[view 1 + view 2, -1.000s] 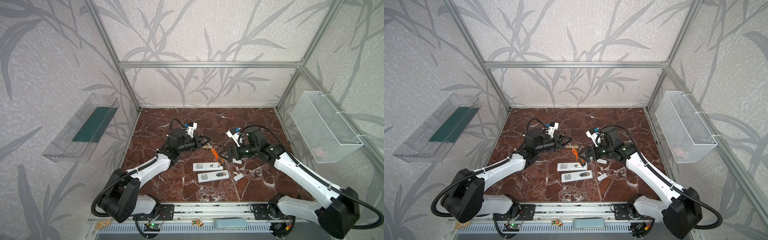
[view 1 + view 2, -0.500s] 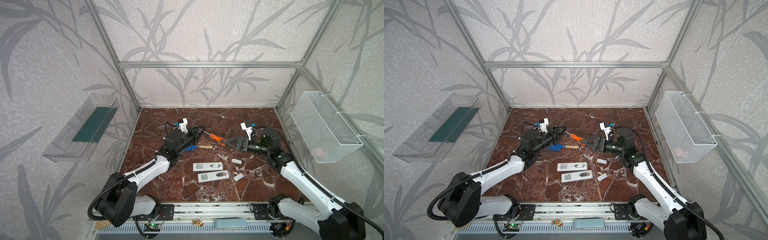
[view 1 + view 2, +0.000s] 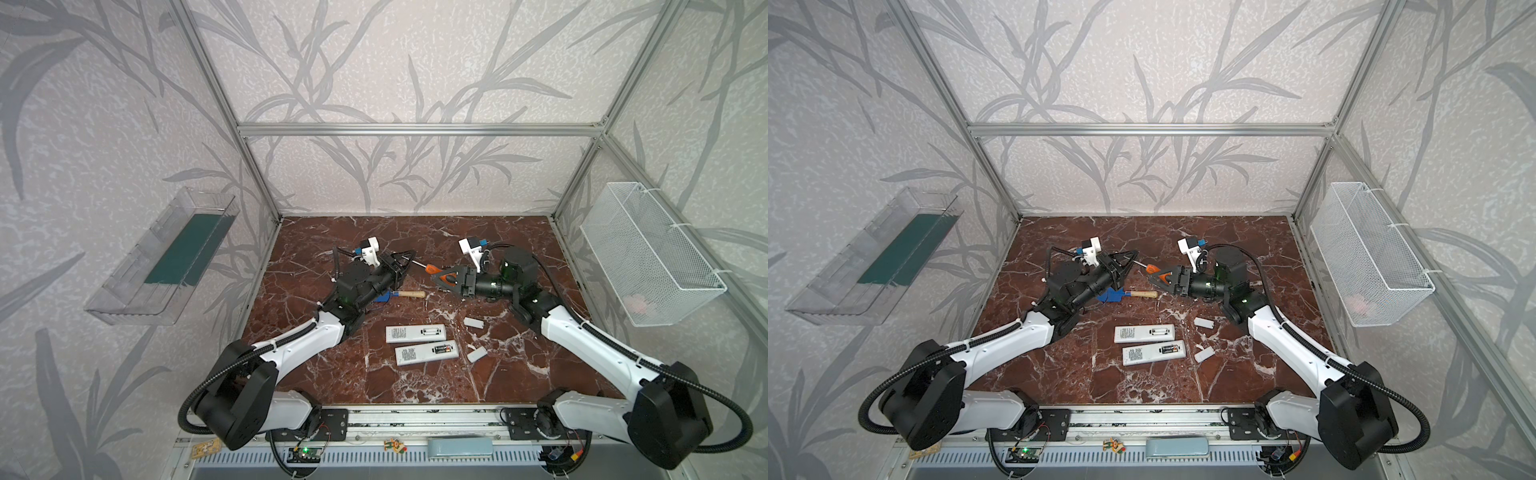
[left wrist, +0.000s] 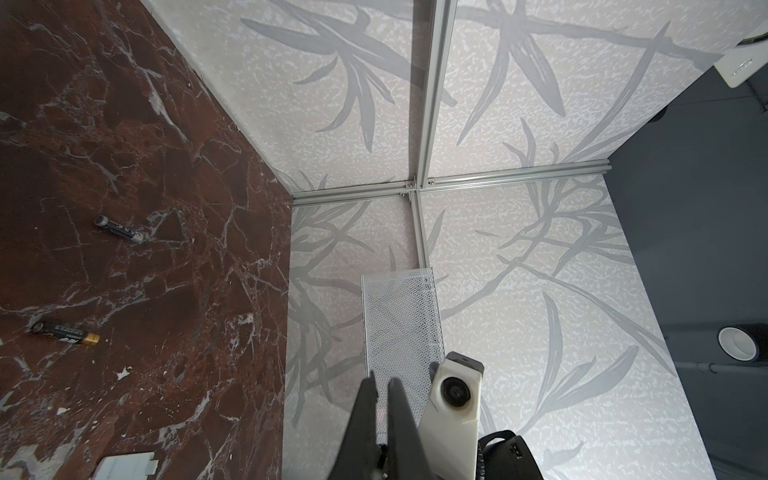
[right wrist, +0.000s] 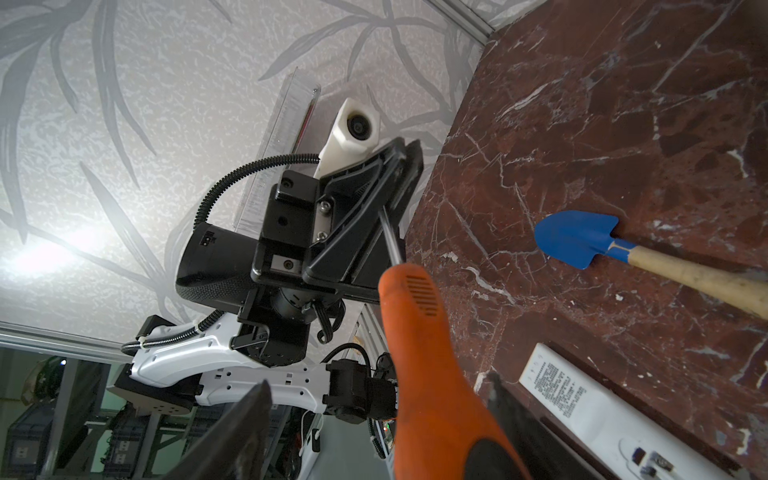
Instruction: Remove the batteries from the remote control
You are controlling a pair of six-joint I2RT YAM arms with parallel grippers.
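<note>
As the left pincer [image 5: 405, 151] pinches the shaft of the screwdriver [image 5: 419, 332] and the right pincer [image 5: 378, 382] stands spread about its orange handle, we judge a tool handover in hand. Two batteries [image 3: 442, 348] sit in the remote [image 3: 411, 354] at six o'clock of its emptied twin [image 3: 405, 333]; two loose cells [image 4: 120, 230] lie on the bench [image 3: 415, 386]. Next: right closes on handle before left releases.

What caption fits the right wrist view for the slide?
The left claw pinches the orange screwdriver by its shaft; the right claw stands open around the handle.
</note>
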